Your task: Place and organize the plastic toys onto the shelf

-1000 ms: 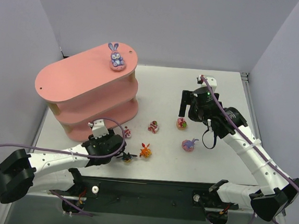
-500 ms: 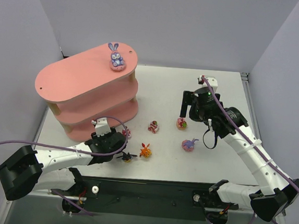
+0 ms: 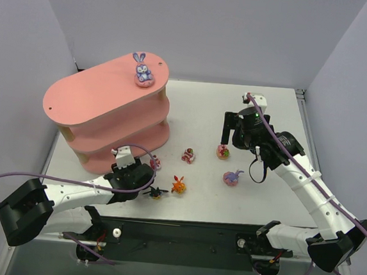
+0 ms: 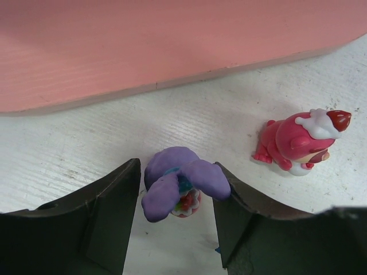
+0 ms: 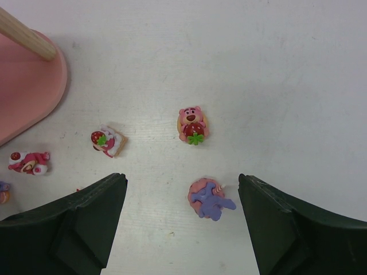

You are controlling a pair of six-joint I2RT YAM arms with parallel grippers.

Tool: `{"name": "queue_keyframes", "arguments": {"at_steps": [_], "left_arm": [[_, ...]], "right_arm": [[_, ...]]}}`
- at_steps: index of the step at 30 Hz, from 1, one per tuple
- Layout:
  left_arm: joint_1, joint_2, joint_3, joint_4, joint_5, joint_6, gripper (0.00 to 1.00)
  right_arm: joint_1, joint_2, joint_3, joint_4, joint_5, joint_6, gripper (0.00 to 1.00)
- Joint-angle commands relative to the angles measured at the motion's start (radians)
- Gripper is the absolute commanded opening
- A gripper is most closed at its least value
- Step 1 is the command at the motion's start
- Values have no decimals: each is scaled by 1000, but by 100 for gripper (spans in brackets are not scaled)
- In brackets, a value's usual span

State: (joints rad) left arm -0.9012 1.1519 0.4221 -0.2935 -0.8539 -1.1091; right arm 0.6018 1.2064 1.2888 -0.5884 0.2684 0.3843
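One purple bunny toy (image 4: 178, 186), lower centre on the table (image 4: 298, 86) beside the shelf (image 4: 172, 46), is bracketed by the left fingers (image 4: 109, 223), grip not discernible; right fingers (image 5: 74, 223) are spread empty; closing firmly, then lifting, is needed.

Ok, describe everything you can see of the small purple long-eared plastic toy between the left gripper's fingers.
The small purple long-eared plastic toy looks glossy, seen from above: rounded head, two thick ears flopping toward the camera, a red-green-teal patch beneath. It sits on the white table near the bottom board of the pink shelf, between the dark fingers of the left gripper. One ear seems to touch one finger; a sliver of table shows beside the other.
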Motion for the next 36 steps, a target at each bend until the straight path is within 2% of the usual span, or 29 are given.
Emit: {"name": "queue_keyframes", "arguments": {"at_steps": [1, 7, 11, 15, 22, 25, 27, 31, 36], "left_arm": [[8, -6, -3, 47, -53, 12, 62], [13, -15, -6, 66, -65, 25, 66], [13, -23, -16, 89, -62, 40, 62], [13, -23, -23, 125, -54, 66, 52], [13, -24, -14, 126, -50, 86, 29], [13, -40, -2, 120, -37, 117, 14], [13, -63, 24, 93, -21, 147, 0], [15, -133, 98, 25, 74, 259, 0], [21, -290, 232, -102, 291, 374, 0]], "right_arm": [[-7, -18, 9, -27, 14, -21, 81], [-7, -16, 9, -30, 12, -19, 81], [-7, -13, 6, -31, 12, -16, 81], [-7, -13, 6, -34, 11, -18, 81], [-8, -11, 9, -33, 14, -16, 81], [-8, -11, 9, -33, 15, -13, 80], [-7, -11, 12, -33, 17, -12, 80], [-8, -11, 15, -31, 20, -4, 80], [-8, -8, 12, -31, 25, -1, 80]]}}
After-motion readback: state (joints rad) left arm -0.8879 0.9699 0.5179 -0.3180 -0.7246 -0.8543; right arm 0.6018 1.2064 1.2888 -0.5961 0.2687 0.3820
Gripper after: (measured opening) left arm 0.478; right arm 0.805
